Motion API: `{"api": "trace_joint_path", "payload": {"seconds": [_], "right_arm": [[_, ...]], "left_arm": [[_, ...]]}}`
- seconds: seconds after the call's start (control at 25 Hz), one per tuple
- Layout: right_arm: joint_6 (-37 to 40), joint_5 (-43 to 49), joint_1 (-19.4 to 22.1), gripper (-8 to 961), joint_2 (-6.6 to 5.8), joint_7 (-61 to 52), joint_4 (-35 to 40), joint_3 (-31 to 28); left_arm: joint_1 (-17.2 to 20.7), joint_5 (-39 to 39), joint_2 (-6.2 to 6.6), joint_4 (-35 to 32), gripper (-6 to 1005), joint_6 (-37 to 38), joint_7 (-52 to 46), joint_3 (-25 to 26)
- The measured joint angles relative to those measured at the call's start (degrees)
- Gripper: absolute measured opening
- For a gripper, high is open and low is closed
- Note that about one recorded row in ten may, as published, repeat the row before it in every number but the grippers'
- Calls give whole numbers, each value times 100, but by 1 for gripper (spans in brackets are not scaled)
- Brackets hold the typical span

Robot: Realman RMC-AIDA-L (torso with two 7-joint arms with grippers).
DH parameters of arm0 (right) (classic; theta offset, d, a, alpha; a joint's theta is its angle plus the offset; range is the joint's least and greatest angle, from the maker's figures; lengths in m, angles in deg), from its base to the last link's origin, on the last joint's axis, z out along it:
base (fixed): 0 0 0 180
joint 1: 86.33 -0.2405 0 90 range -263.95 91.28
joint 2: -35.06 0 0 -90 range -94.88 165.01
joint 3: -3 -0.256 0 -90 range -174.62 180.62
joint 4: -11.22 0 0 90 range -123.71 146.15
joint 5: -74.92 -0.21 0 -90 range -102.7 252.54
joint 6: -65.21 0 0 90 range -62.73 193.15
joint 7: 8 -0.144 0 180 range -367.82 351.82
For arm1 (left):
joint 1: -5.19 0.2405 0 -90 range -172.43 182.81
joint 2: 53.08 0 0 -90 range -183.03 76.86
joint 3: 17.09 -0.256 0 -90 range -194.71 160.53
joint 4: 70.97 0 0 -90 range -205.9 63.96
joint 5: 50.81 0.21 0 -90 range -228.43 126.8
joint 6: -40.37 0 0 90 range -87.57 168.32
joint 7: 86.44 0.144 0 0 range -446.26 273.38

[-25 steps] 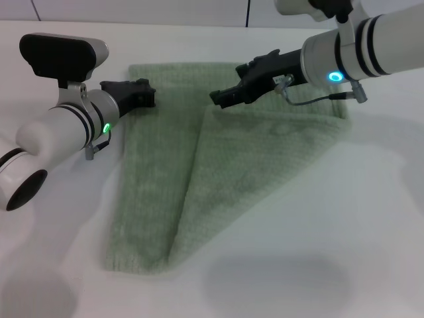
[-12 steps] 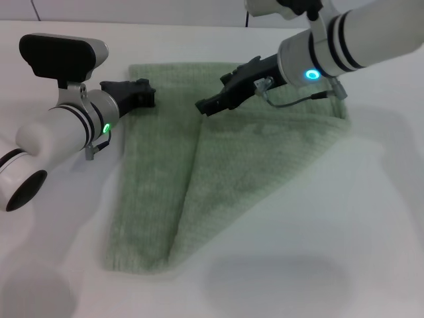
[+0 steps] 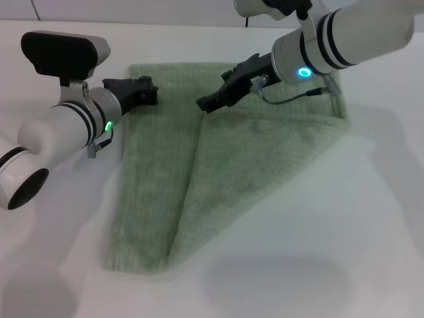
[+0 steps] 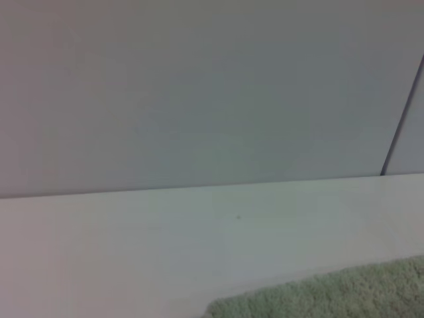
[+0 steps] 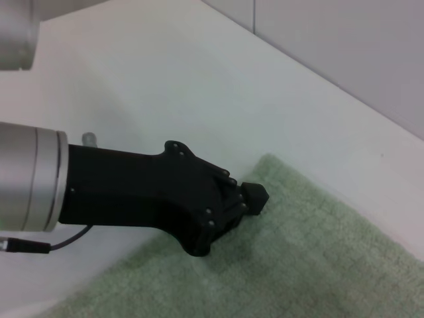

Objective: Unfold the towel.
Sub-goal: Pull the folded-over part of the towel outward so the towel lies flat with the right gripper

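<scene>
The pale green towel (image 3: 225, 165) lies on the white table, folded over on a diagonal, with a single-layer strip bare along its left side. My right gripper (image 3: 204, 104) is just above the far corner of the folded flap, at the top of the fold line. My left gripper (image 3: 147, 93) is at the far left edge of the towel. It also shows in the right wrist view (image 5: 255, 195), shut, with its tip at the towel's (image 5: 318, 265) corner. I cannot tell whether it pinches cloth. The left wrist view shows only a bit of towel edge (image 4: 344, 295).
The white table (image 3: 371, 218) extends around the towel on all sides. A wall with a dark seam (image 4: 401, 119) stands behind the table's far edge.
My right gripper has moved left and slightly down along the flap's far edge to its corner. The left arm has barely moved.
</scene>
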Motion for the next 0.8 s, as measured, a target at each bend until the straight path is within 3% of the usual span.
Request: {"api": "trace_joint_path", "payload": {"seconds": [0.8], "right_arm": [[451,-65,-141,812,71,42,-420,292]], "left_arm": [[7,-7,-18,9,-1,-22,0,10]]}}
